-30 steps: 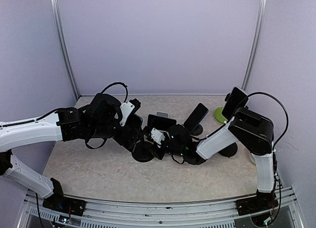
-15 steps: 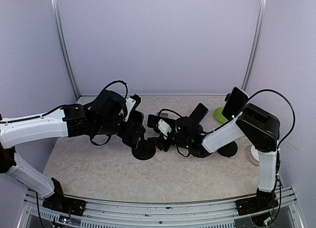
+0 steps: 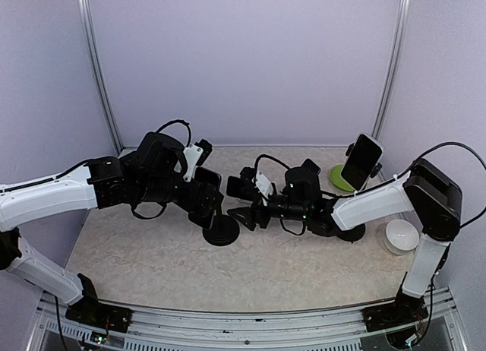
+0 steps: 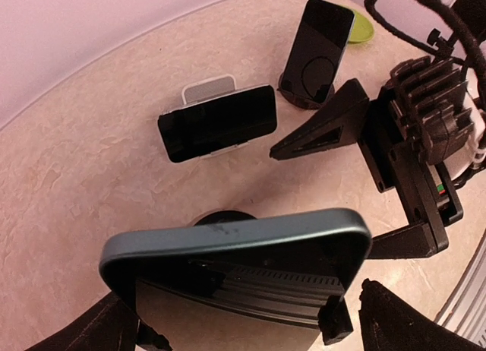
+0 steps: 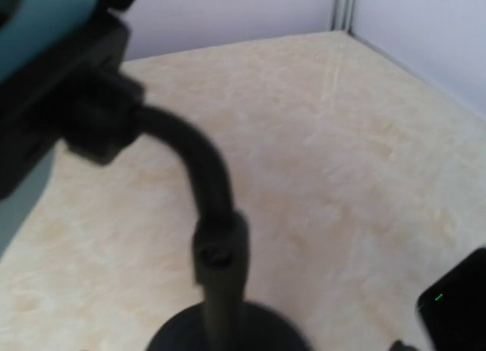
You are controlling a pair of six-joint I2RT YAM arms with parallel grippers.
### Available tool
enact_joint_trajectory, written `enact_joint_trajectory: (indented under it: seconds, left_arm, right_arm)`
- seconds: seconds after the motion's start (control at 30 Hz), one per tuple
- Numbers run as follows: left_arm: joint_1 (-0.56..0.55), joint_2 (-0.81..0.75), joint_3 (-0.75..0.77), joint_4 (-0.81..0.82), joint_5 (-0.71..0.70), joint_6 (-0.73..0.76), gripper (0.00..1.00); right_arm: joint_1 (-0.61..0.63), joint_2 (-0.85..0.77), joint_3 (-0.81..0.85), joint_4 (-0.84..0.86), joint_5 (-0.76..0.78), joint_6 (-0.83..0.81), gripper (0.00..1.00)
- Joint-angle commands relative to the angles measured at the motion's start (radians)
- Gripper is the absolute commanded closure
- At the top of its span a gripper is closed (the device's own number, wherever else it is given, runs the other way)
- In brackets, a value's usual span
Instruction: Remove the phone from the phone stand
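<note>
The phone (image 4: 235,241), with a blue-grey edge, sits crosswise in the black clamp of the phone stand (image 3: 222,231). That stand has a round base and a bent neck (image 5: 216,214). My left gripper (image 4: 254,317) hangs over the phone, open, one finger beyond each end; a small gap shows at the right end. In the top view the left gripper (image 3: 206,205) hides most of the phone. My right gripper (image 3: 241,216) is just right of the stand, jaws open and holding nothing. Its own fingers are out of the right wrist view, but the right gripper (image 4: 319,203) shows in the left wrist view.
A phone on a white stand (image 4: 219,121) lies landscape behind. Another phone leans on a black stand (image 4: 319,51). A third phone stands on a black stand (image 3: 361,161) at the right. A white bowl (image 3: 401,235) sits near the right arm.
My right gripper opened and drew back a little to the right of the stand's neck, and its arm stretched out. The left gripper's jaws spread slightly wider over the phone.
</note>
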Motion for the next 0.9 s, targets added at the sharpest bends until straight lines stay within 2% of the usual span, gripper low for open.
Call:
enact_joint_trajectory:
  seconds: [0.0,0.2,0.4,0.67,0.87]
  left_arm:
    - [0.008,-0.035,0.008,0.031,0.033,0.012,0.01]
    - [0.02,-0.066,0.034,0.028,0.043,-0.008,0.01]
    - [0.074,-0.149,0.058,0.048,0.049,-0.058,0.01]
    - [0.164,-0.206,0.012,0.026,-0.049,-0.19,0.01]
    - [0.312,-0.255,-0.044,0.043,0.094,-0.273,0.01]
  right_arm:
    - [0.019,-0.074,-0.048,-0.07,-0.033,0.072,0.15]
    - [0.031,-0.121,-0.068,-0.118,-0.017,0.108,0.15]
    - [0.041,-0.181,-0.014,-0.235,0.022,0.225,0.18]
    - [0.094,-0.26,0.054,-0.373,0.05,0.362,0.2]
    - [0.141,-0.23,0.175,-0.486,0.11,0.439,0.2]
